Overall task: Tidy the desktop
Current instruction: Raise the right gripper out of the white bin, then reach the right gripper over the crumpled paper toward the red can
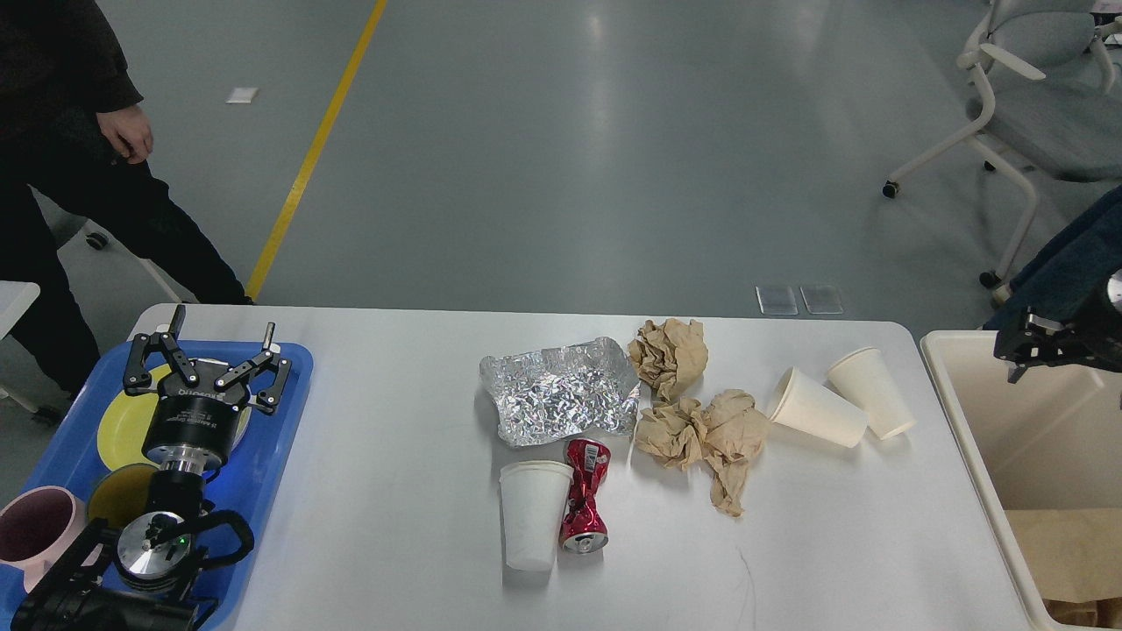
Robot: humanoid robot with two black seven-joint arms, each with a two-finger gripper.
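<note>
1. Below and between both grippers: white desktop [394, 491], filling the lower middle of the view, rounded far corners visible.
2. At far left, over a blue tray [294, 386]: left gripper [222, 346], fingers spread wide apart, holding nothing, pointing away toward the far edge.
3. At far right, over a cream bin [964, 421]: right gripper [1034, 346], small and dark, fingers not distinguishable; cannot tell whether apart or together.
4. Clustered mid-desktop: crumpled foil [561, 390], brown paper wads [692, 412], crushed red can [585, 506] touching a cup [532, 514] lying on its side.
5. Nearer the right edge: two more cups [841, 405] tipped over, touching each other.
6. Bare surface wide open between tray and foil, and along the near right edge.
7. On the tray: yellow plate [118, 425], pink mug [35, 530].
8. Left arm rising from the bottom-left corner, straight up through the tray.
</note>
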